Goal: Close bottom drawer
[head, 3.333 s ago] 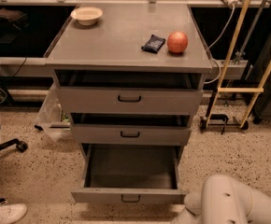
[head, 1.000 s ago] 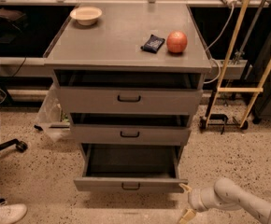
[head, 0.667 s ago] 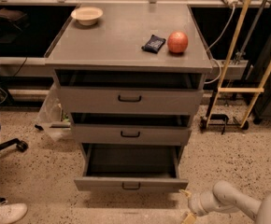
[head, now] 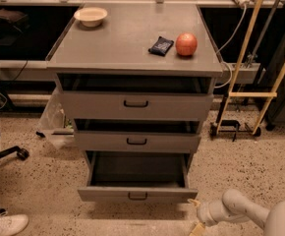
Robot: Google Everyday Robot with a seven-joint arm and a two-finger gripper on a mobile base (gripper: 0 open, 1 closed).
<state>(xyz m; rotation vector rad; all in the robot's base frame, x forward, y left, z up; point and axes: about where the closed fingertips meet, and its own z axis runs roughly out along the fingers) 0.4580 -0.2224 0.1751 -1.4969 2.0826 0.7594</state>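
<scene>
The bottom drawer (head: pixel 137 194) of the grey cabinet (head: pixel 132 48) stands pulled out. Its deep grey box is empty and its small dark loop handle (head: pixel 137 196) is centred on the front. My gripper (head: pixel 196 215) is low at the bottom right, just below and right of the drawer front's right corner. Its two tan fingertips (head: pixel 194 202) are spread apart with nothing between them. The white arm (head: pixel 245 211) leads off to the lower right. The two drawers above stand slightly ajar.
On the cabinet top are a white bowl (head: pixel 91 15), a dark packet (head: pixel 160 45) and a red apple (head: pixel 186 44). A wooden frame on wheels (head: pixel 245 95) stands at the right. A plastic bag (head: pixel 54 122), a chair caster (head: pixel 20 154) and a shoe (head: pixel 5 224) are at the left.
Since 3.3 s ago the bottom drawer has slid partly in and my arm has swung so the gripper is at its right front corner. In the last second little has moved.
</scene>
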